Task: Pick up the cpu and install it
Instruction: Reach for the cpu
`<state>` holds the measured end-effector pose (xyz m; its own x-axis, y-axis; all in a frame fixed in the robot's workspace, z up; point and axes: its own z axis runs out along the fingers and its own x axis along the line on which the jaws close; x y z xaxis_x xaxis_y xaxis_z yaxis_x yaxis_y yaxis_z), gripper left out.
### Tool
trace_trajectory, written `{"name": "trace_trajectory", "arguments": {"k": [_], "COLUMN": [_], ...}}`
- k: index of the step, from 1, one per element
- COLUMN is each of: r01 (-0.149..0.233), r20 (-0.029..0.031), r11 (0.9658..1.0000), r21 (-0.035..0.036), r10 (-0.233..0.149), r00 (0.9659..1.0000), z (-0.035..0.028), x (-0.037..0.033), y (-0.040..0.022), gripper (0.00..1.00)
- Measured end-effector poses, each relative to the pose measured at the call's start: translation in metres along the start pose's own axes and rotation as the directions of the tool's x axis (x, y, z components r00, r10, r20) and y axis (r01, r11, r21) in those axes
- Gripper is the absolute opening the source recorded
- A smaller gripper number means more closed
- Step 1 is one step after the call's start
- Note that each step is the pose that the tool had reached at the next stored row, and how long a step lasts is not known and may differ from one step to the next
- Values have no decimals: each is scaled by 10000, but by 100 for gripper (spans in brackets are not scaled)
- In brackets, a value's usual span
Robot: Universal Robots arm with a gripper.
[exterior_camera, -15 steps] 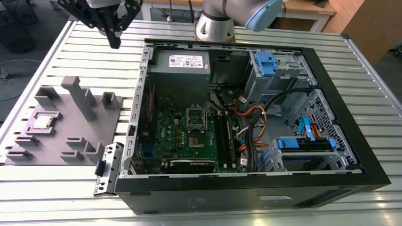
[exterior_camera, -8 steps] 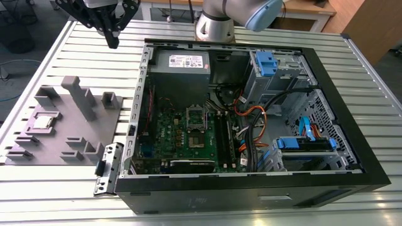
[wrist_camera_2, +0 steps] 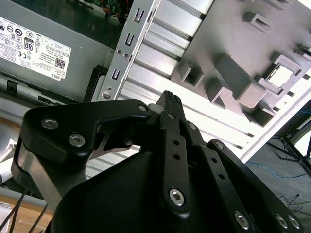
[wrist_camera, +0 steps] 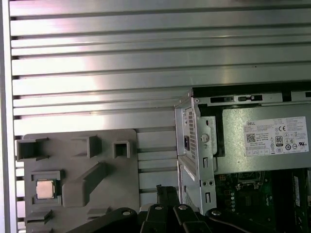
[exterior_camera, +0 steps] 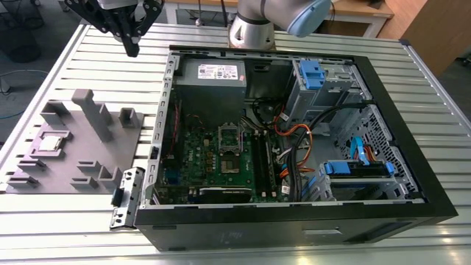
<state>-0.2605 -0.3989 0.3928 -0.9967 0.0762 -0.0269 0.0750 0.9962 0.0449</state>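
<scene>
The gripper (wrist_camera_2: 170, 98) is looming closest in the second wrist view. Its black fingers (wrist_camera_2: 175, 141) are looking drawn together, with nothing between them. In the exterior view it is hanging above the far left part of the slatted metal table (exterior_camera: 66, 221). There it is hovering just outside the far left corner of the open computer case (exterior_camera: 294, 220), clear of everything below it.

The cpu (exterior_camera: 50, 143) is lying flat, silvery top upward, in a square recess of the grey holder block (exterior_camera: 88, 165). The block is resting on the table at the exterior view's left, beside the case. Nothing is touching the chip, and the gripper is hanging beyond the holder's far edge, apart from it.

Inside the case, the motherboard socket (exterior_camera: 229, 137) is sitting near the middle of the green board (exterior_camera: 195, 157). No chip appears to be sitting in it, though I cannot tell whether its frame is open.

By my reading the task is only just getting going. The cpu is not yet being grasped, so both the pick-up and the installation are remaining to be done.
</scene>
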Motion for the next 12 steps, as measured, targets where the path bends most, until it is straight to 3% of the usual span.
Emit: {"name": "trace_trajectory", "arguments": {"k": [4, 12], "r01": [0, 0], "r20": [-1, -1], "r11": [10000, 10000], "r21": [1, 1], "r10": [0, 0], "r00": [10000, 10000], "z": [3, 15], "x": [34, 177], "y": [-3, -14], "gripper": [11, 11]}}
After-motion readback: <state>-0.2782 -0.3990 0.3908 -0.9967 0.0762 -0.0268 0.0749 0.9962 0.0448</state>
